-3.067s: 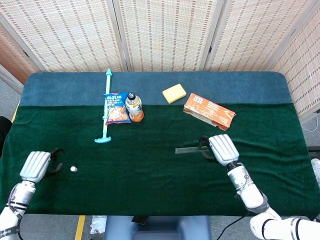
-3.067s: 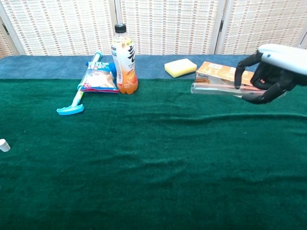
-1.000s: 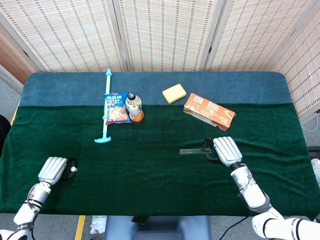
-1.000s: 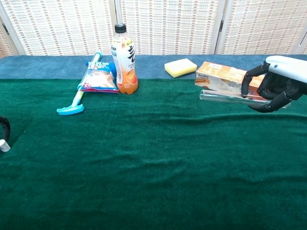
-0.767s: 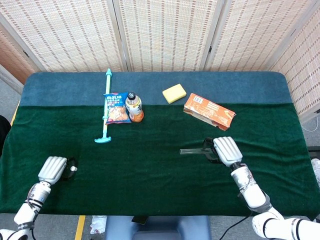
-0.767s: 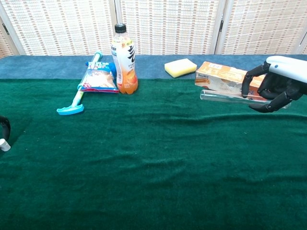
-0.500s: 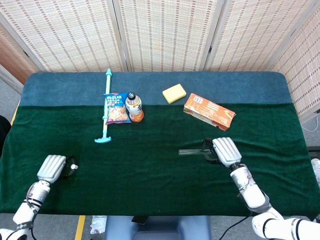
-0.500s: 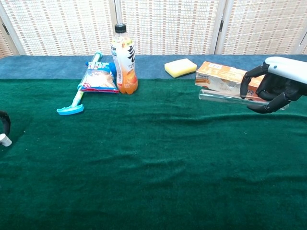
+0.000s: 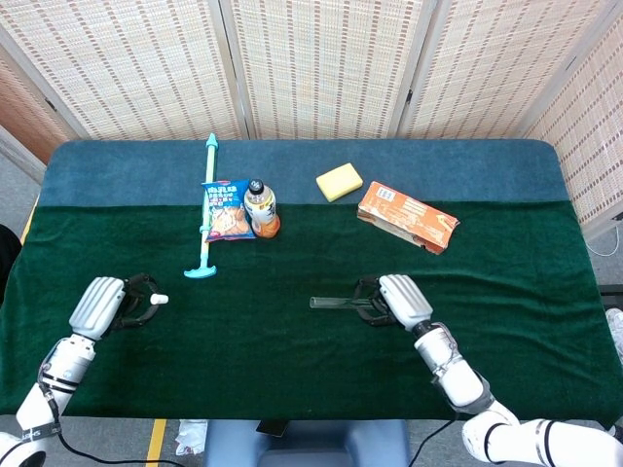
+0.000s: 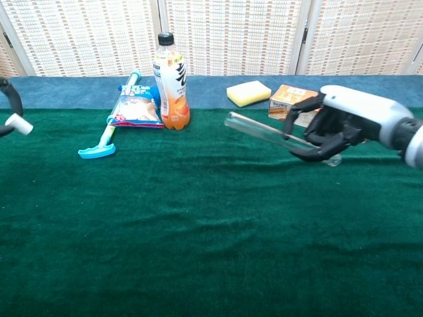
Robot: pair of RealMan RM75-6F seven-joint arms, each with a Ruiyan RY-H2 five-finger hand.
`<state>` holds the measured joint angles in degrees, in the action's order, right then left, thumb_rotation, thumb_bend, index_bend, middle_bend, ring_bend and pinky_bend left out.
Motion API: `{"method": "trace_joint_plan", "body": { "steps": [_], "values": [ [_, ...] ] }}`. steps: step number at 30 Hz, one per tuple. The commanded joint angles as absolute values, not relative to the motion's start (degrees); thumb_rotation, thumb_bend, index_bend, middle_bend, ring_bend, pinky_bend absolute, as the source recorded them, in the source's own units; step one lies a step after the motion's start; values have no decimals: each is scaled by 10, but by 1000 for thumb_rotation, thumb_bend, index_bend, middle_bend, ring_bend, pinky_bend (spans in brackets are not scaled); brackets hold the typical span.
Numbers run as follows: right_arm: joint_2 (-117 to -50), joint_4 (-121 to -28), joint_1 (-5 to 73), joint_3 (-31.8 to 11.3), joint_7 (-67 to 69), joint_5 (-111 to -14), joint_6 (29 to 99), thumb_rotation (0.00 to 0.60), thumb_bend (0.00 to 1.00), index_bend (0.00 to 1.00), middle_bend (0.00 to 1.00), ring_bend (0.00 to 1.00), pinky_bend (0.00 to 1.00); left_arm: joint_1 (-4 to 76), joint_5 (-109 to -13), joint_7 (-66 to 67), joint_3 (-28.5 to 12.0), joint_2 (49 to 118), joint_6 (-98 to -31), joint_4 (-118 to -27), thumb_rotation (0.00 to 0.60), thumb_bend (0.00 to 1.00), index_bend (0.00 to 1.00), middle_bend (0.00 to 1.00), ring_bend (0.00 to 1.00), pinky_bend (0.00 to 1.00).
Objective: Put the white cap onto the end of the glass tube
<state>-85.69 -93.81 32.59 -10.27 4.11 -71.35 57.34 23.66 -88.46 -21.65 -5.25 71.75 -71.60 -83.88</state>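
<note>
Two hands are lifted above the green cloth [image 9: 292,370], well apart. The left hand [image 9: 105,304] pinches the white cap [image 9: 160,299] in its fingertips. The right hand [image 9: 394,298] grips the glass tube [image 9: 331,303], whose free end points toward the left hand. To do this step well, I think both should come together slowly, with the cap's opening on the tube's axis.

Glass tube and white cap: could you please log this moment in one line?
left hand: holds white cap, lifted | right hand: holds glass tube, lifted | cap not yet on tube
</note>
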Motion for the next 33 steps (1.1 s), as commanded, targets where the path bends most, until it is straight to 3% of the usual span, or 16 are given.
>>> {"method": "trace_joint_plan", "body": {
  "steps": [1,16,33],
  "values": [
    [-887,-926,336,-111,59,-712,566,600,606,849,950,1000,1000,246,-900,-227,-59,705,-727,-870,600,592,652,979,904,832],
    [-1004,-871,360,-131,111,-709,570,600,608,857,957,1000,1000,283,-941,-192,-63,729,-728,-943,600,600,657,979,904,832],
    [-1039,-863,377,-139,107,-706,561,600,608,863,958,1000,1000,311,-939,-150,-67,762,-719,-967,600,600,663,979,904,832]
  ]
}}
